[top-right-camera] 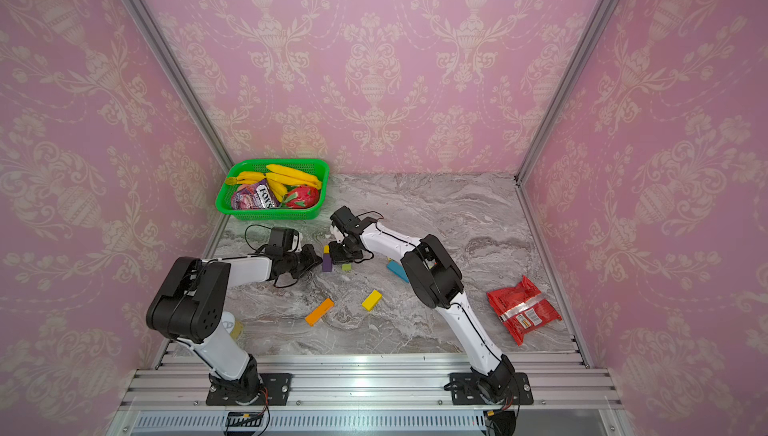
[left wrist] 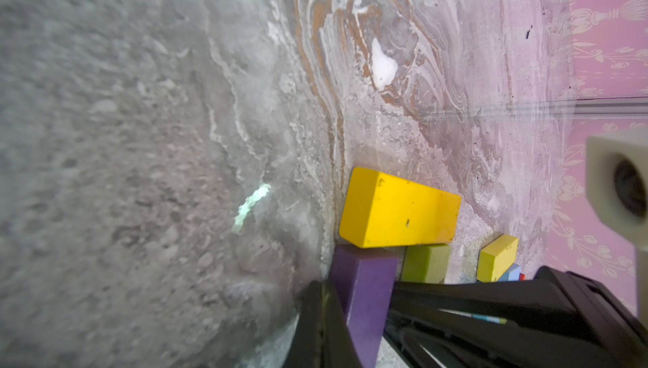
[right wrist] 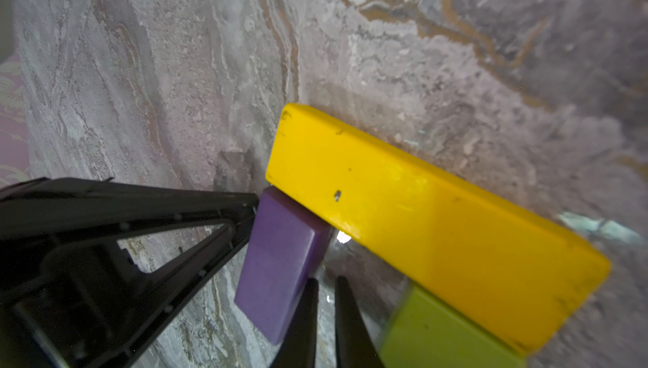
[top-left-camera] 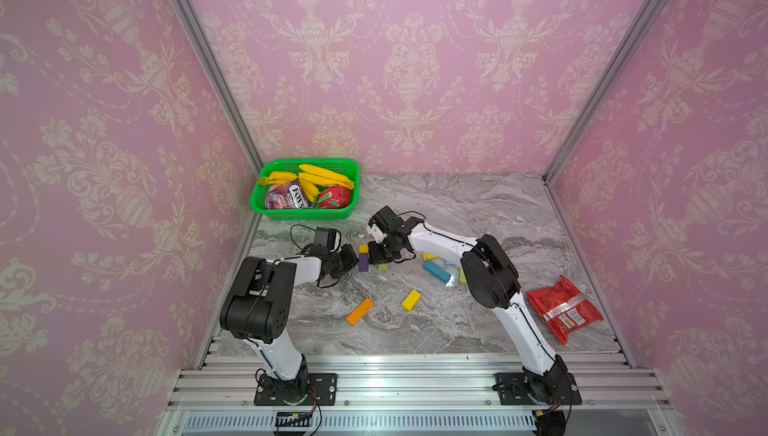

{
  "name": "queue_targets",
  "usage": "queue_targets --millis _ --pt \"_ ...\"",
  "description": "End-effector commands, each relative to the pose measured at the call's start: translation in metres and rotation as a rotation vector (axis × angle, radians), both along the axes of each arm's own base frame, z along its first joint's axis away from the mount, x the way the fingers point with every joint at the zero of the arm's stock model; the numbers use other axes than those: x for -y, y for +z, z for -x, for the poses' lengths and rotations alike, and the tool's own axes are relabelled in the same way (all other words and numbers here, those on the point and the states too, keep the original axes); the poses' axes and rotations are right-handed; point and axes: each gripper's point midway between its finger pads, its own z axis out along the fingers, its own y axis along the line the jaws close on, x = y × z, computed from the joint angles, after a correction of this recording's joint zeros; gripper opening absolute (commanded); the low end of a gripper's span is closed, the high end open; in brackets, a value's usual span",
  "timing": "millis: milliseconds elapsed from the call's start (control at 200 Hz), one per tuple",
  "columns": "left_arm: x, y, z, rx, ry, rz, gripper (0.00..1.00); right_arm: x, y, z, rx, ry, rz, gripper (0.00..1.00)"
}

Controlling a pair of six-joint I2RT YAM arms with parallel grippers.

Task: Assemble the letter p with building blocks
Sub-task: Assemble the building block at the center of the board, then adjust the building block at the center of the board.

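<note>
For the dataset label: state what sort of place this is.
Probably a staged robot test cell, not a real room: pink wallpaper panels in aluminium framing, a marble-look tabletop, and the left arm and right arm bolted to a front rail.

Bright, even overhead light; soft, short shadows.
Glare on front rail (top-left-camera: pixel 390 361) and worktop (top-left-camera: pixel 452 283) in both top views; wall lines bowed toward frame edges; wrist views soft and smeared at close range.
</note>
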Motion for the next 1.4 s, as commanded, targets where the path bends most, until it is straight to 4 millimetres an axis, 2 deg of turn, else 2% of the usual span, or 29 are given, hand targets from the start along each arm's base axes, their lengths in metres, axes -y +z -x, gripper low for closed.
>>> queue_targets --millis 0,155,165,180,260,390,585,600,640,735,1006,1161,1396 --pt "-0.014 -0.022 0.026 -0.113 0.005 -0.082 0.00 0.007 -0.014 0.002 -0.028 -0.027 0.035 0.16" --pt "-0.027 -0.010 0.030 -0.090 0.006 -0.165 0.00 0.010 0.001 0.003 -0.004 -0.031 0.019 0.17" --pt "-0.027 -0.001 0.022 -0.064 0.008 -0.170 0.00 0.010 0.002 0.003 -0.001 -0.031 0.016 0.16" --pt "-0.028 0.003 0.020 -0.055 0.010 -0.180 0.00 0.010 0.005 0.003 0.002 -0.031 0.012 0.17" --pt "-0.035 0.018 0.019 -0.016 0.016 -0.217 0.00 0.011 0.016 0.002 0.025 -0.036 -0.001 0.17" --pt "-0.034 0.036 0.018 0.027 0.008 -0.215 0.00 0.016 0.033 -0.001 0.060 -0.041 0.009 0.17" --pt "-0.028 0.044 0.023 0.050 -0.008 -0.177 0.00 0.019 0.067 0.002 0.115 -0.040 -0.032 0.19" --pt "-0.029 0.035 0.031 0.030 -0.011 -0.180 0.00 0.020 0.069 0.001 0.120 -0.041 -0.031 0.19" --pt "-0.029 0.034 0.034 0.029 -0.012 -0.175 0.00 0.024 0.073 0.000 0.136 -0.047 -0.021 0.20" --pt "-0.026 0.029 0.037 0.016 -0.026 -0.162 0.00 0.040 0.070 -0.003 0.142 -0.070 0.019 0.21" --pt "-0.022 0.020 0.039 -0.002 -0.044 -0.141 0.00 0.090 0.036 -0.005 0.090 -0.166 0.071 0.22" --pt "-0.020 0.020 0.037 -0.004 -0.052 -0.137 0.00 0.099 0.020 -0.001 0.067 -0.181 0.092 0.22" --pt "-0.021 0.022 0.038 0.001 -0.054 -0.145 0.00 0.096 0.003 0.001 0.037 -0.186 0.080 0.22"
